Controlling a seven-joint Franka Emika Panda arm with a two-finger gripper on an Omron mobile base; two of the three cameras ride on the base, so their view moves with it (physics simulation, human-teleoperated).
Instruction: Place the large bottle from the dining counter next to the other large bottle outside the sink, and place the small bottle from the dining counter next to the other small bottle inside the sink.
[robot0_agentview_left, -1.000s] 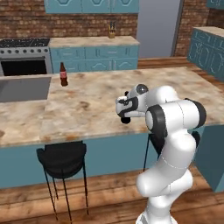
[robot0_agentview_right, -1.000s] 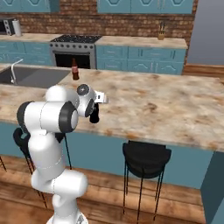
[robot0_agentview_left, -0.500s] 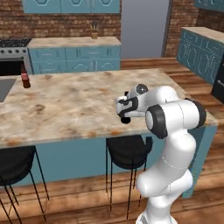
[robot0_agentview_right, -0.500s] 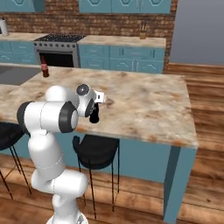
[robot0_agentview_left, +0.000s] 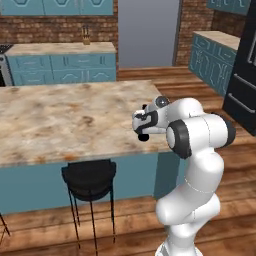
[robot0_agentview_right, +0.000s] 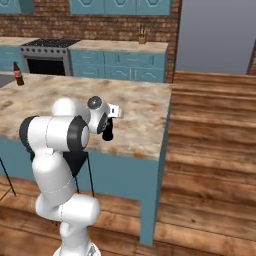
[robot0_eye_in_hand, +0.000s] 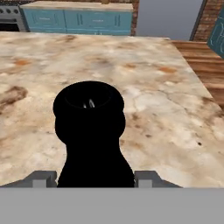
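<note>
**A:** Where does the job stand?

**B:** Mid-carry, by my reading. The gripper (robot0_eye_in_hand: 95, 177) is closed partway around a black bottle (robot0_eye_in_hand: 89, 122), one finger on each side of its body, with the bottle's round mouth pointing away from the hand. It hangs above the dining counter (robot0_eye_in_hand: 166, 100), near the counter's end.

**A:** Large bottle or small?

**B:** I cannot tell. In the right base view it looks short below the gripper, so I lean towards the small bottle, but nothing stands beside it to compare.

**A:** And the destination?

**B:** Well away from the gripper. A reddish-brown bottle (robot0_agentview_right: 18, 75) stands far off to the gripper's left, at the other end of the stone top. Only a sliver of the sink basin is in sight here.

**A:** So what is done?

**B:** One bottle is picked up, and that is all the pictures confirm. Placing it is not yet done, and I cannot judge whether the second bottle has been dealt with.
</note>
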